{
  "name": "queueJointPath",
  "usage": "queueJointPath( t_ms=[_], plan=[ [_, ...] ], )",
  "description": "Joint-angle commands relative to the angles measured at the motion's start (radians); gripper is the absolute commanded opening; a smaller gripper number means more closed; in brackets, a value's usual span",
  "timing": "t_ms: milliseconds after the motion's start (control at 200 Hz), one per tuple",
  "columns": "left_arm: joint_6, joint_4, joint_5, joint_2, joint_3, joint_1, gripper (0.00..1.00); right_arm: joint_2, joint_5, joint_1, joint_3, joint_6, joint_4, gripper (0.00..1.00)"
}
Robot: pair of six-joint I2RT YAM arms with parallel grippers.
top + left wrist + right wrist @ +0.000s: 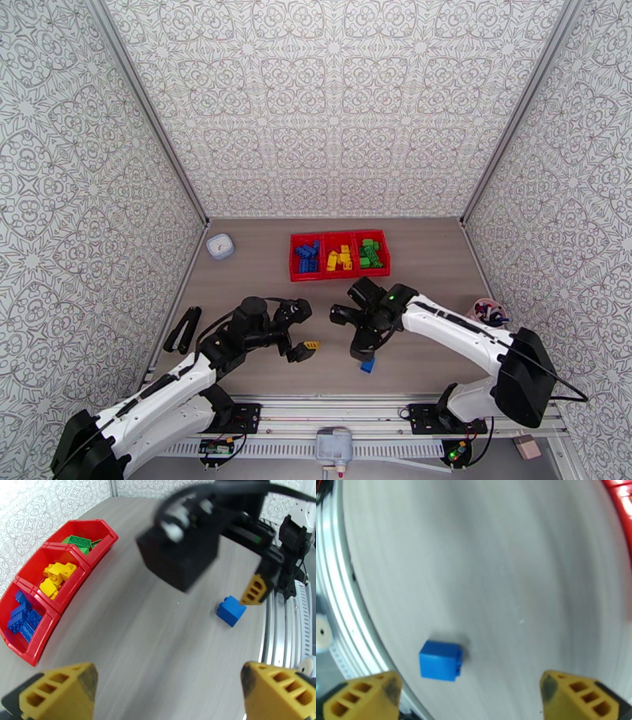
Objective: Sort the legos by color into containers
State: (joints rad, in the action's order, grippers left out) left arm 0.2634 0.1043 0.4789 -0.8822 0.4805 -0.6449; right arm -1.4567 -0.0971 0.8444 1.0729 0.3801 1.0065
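Left fingers (55, 691) wide apart, empty, right fingers (576, 695) wide apart, empty, blue lego (440, 665) loose on table (493, 578)

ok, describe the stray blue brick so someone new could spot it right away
Look at the near edge of the table, well short of the red tray. There, beside the open right gripper, one blue brick lies on the bare wood. It is the one loose brick; every other blue one sits in the tray's left compartment.
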Motion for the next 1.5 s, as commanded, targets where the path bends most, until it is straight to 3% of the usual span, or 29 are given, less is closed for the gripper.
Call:
queueJointPath(
  t_ms=[0, 380, 580, 910, 1325, 1495],
  plan=[
    [0.020, 0.024, 0.025, 0.015, 0.021, 0.008, 1.00, -0.045, 0.025, 0.026, -0.013, 0.028, 0.054, 0.97],
    [0.022, 0.019, 0.007, 0.023, 0.009, 0.006, 0.99, -0.180, 0.063, 0.052, -0.018, 0.035, 0.032, 0.98],
    [0.023, 0.015, 0.004, 0.022, 0.007, 0.005, 1.00, -0.247, 0.054, 0.059, -0.017, 0.030, 0.035, 0.93],
    [0.025, 0.015, 0.003, 0.022, 0.006, 0.005, 1.00, -0.302, 0.037, 0.059, -0.023, 0.010, 0.032, 0.76],
    [0.027, 0.011, 0.001, 0.020, 0.004, 0.004, 1.00, -0.292, 0.038, 0.060, -0.035, -0.007, 0.038, 0.40],
    [0.018, 0.008, -0.018, 0.032, 0.000, 0.004, 1.00, -0.216, 0.043, 0.044, -0.040, -0.030, -0.012, 0.34]
  ],
)
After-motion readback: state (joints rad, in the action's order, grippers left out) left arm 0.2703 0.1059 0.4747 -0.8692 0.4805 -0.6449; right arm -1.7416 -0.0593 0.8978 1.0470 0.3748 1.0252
